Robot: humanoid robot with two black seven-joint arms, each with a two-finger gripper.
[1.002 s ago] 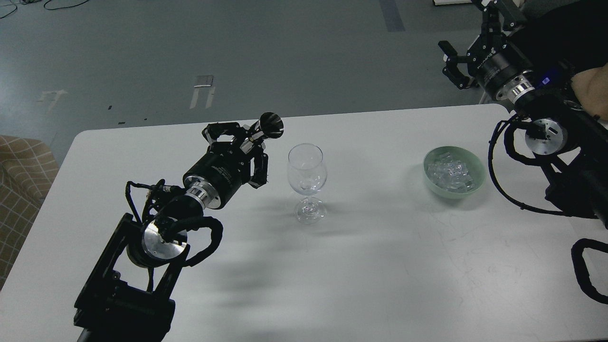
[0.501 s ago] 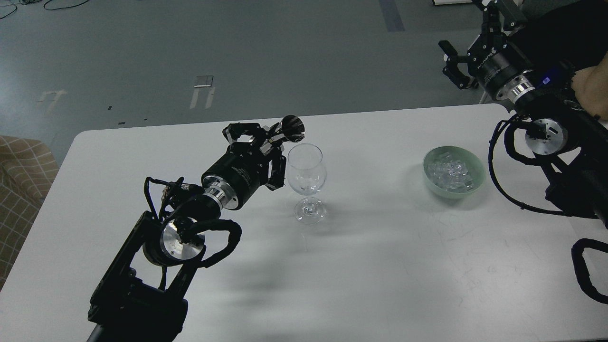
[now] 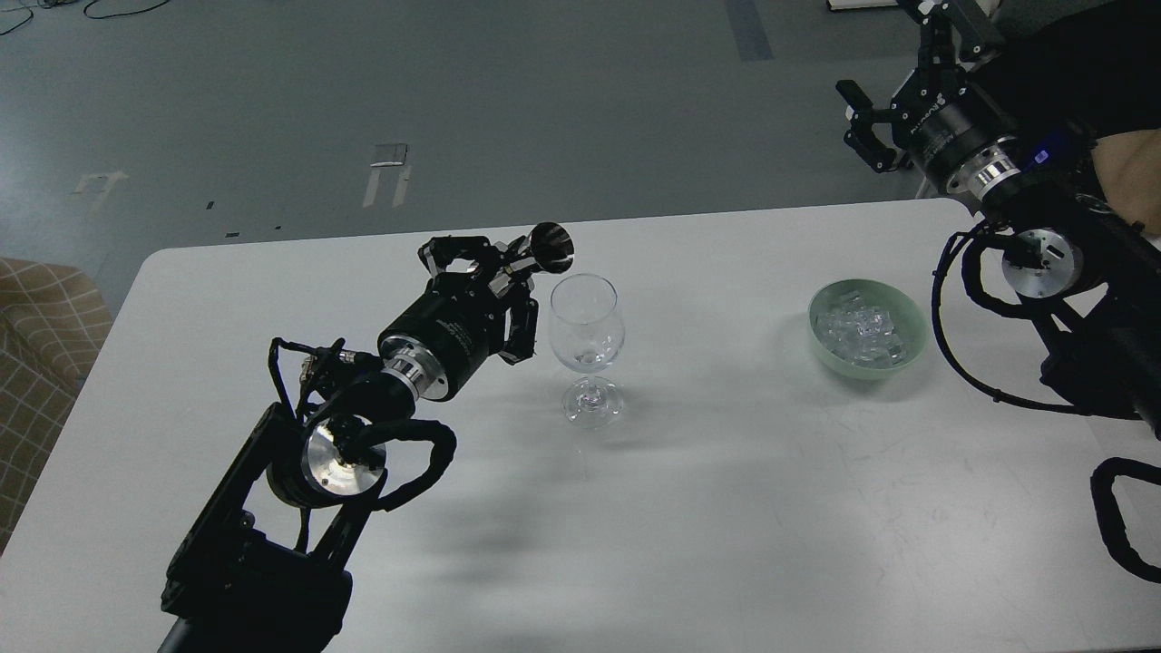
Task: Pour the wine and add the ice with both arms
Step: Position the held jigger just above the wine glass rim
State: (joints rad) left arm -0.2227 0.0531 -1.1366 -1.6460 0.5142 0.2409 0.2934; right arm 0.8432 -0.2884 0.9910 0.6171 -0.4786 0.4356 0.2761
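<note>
A clear stemmed glass point(image 3: 586, 334) stands upright near the middle of the white table point(image 3: 726, 508). My left gripper point(image 3: 503, 275) is just left of the glass's rim. It is shut on a small dark shiny metal measuring cup point(image 3: 549, 250), which is tilted with its mouth toward the glass. I cannot make out any wine in the cup or the glass. The ice point(image 3: 857, 328) lies as clear chunks in a pale green bowl point(image 3: 910, 349) at the right. My right gripper point(image 3: 858, 121) is open and empty, held high beyond the table's far right corner, above and behind the bowl.
A checked seat point(image 3: 36, 336) stands off the table's left edge. My right arm's cables point(image 3: 961, 363) loop over the table's right edge, close to the bowl. Grey floor lies beyond the far edge.
My left gripper moved right with the measuring cup up to the glass's rim, then drew back slightly left. The right arm barely moved. The glass and bowl stayed put.
</note>
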